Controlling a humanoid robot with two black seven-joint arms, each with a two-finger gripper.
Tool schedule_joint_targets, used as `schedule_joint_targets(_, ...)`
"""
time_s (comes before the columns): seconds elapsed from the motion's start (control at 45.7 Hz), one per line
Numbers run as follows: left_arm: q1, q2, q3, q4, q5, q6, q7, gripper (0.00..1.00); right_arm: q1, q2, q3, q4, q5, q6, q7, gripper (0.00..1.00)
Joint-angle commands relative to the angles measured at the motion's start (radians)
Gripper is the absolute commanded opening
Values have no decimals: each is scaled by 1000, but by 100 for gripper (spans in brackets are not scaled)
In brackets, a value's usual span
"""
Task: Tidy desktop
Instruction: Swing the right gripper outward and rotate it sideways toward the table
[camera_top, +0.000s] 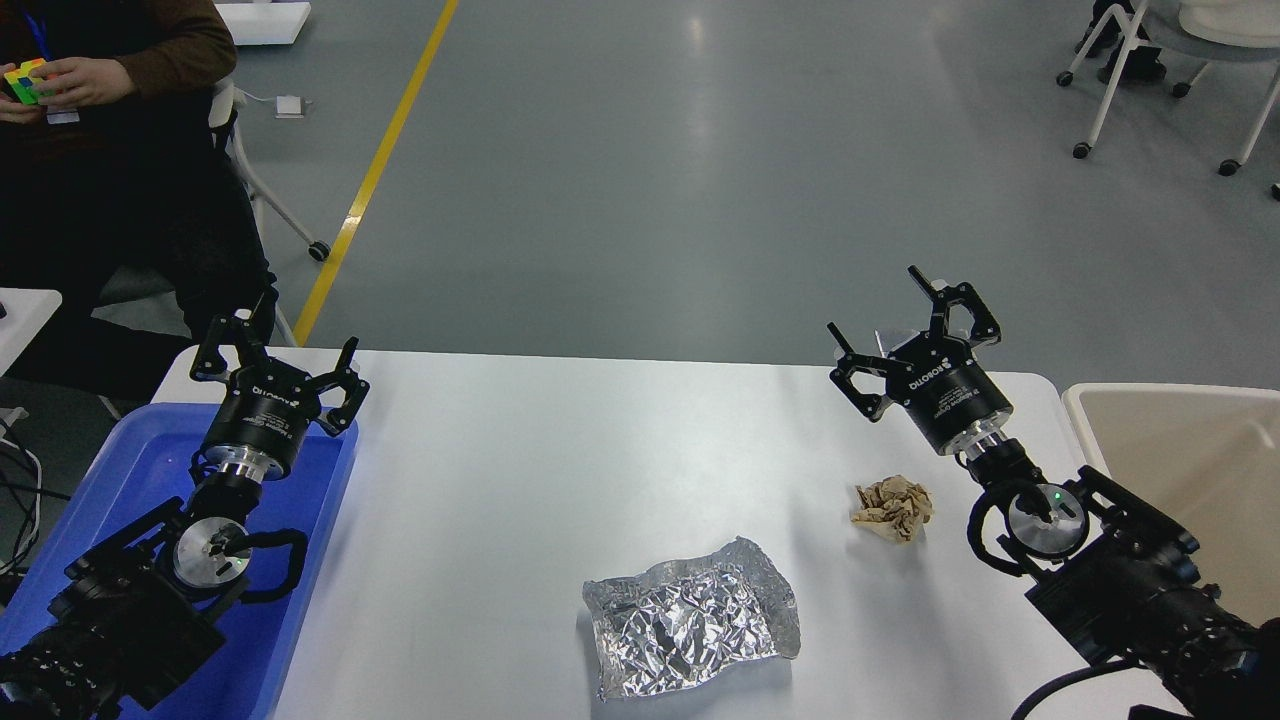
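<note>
Reading "ROBOTIQ" in white letters on the black body of the right gripper (913, 326), upside down and slanted. Showing the same white "ROBOTIQ" brand on the body of the left gripper (278, 356), also inverted. Carrying smaller white lines beneath each brand, too small to make out. Nothing else legible.

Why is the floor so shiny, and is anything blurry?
Head view: ceiling light glares off the floor in pale streaks, and the foil sparkles; the paper ball throws a soft shadow. The picture is sharp; only the arm parts at the bottom corners look dark and murky.
</note>
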Motion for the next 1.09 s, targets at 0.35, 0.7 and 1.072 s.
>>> schedule_joint_targets(0.35, 0, 0, 0, 0, 2, 0, 0, 100, 1, -2, -4, 8, -25, 2, -2, 100)
schedule_joint_targets(0.7, 0, 0, 0, 0, 2, 0, 0, 100, 24, -226, -4, 160, -95, 6, -3, 100)
schedule_joint_targets(1.072, 0, 0, 0, 0, 2, 0, 0, 100, 36, -619, -9, 464, -253, 9, -14, 100)
